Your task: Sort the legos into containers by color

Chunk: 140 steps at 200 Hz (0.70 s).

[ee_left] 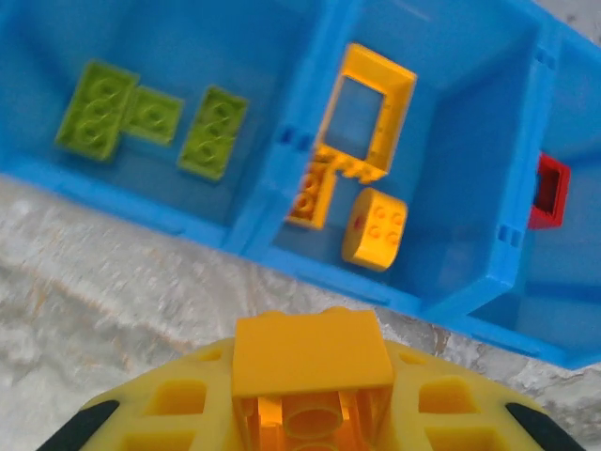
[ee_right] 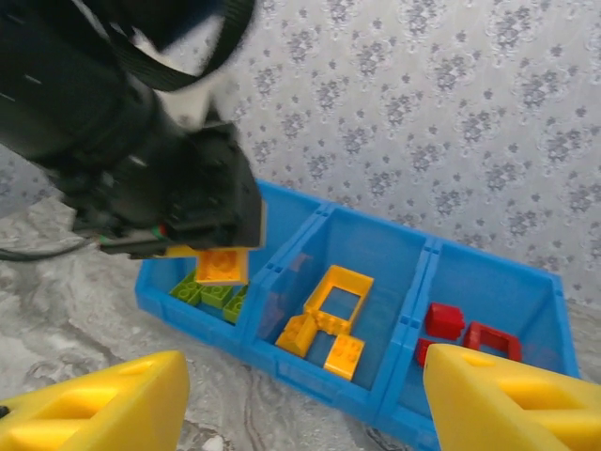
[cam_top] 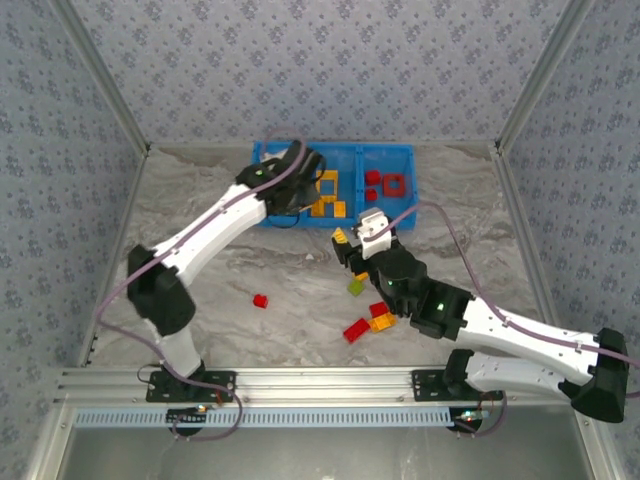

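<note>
Where left pincer (ee_left: pixel 311 425) clamps, orange brick (ee_left: pixel 312 361), near tray (ee_left: pixel 141 201)

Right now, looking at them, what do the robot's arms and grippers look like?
Both the left arm and the right arm have white tubular links joined by chunky black joints, with a thin purple cable running along each. The right fingers and left fingers are bright yellow moulded plastic with hollow pockets.

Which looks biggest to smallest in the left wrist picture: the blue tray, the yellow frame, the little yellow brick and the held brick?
1. blue tray
2. yellow frame
3. little yellow brick
Not ranked: the held brick looks bigger than the frame, but it sits nearest the camera, so that's unsure.
</note>
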Motion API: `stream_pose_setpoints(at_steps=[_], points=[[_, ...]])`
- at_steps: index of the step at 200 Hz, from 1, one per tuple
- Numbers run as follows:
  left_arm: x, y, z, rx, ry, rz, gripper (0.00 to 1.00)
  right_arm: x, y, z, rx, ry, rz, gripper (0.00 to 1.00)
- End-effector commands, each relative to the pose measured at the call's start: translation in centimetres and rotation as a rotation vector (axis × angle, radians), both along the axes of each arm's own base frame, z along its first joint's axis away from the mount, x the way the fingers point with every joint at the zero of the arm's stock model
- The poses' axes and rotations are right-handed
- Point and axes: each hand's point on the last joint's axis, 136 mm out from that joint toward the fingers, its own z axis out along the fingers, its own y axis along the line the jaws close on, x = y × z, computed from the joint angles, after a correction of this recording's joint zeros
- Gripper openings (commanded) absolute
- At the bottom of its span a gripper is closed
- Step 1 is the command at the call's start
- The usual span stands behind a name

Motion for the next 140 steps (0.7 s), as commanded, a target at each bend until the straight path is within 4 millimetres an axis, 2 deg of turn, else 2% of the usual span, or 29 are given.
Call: stream_pose_setpoints(at_steps=[1, 4, 26, 49, 92, 110, 140], points=[[1.3, -0.9, -1.1, 0.187, 0.009, -0.132, 0.29, 0.5, -1.2, 1.0, 0.031, 0.007, -0.044, 0.69], [1.6, -1.3, -1.0, 0.185, 0.003, -0.138, 0.29, 0.5, -1.3, 1.0, 0.033, 0.01, -0.047, 0.69], [3.5, -3.5, -3.3, 0.217, 0.028, -0.192, 0.3, 0.6, -1.6, 0.8, 0.037, 0.021, -0.049, 0.69], [5.3, -4.7, -5.7, 0.265, 0.053, -0.219, 0.3, 0.4, -1.9, 0.7, 0.042, 0.028, -0.046, 0.69], [7.6, -5.0, -9.8, 0.259, 0.114, -0.228, 0.33, 0.0, -2.1, -0.4, 0.043, 0.055, -0.032, 0.69], [7.8, -5.2, -11.2, 0.239, 0.144, -0.236, 0.34, 0.0, -2.1, -0.9, 0.035, 0.067, -0.032, 0.69], [7.9, -5.6, -12.5, 0.228, 0.167, -0.249, 0.35, -0.1, -2.2, -1.2, 0.036, 0.072, -0.031, 0.69]])
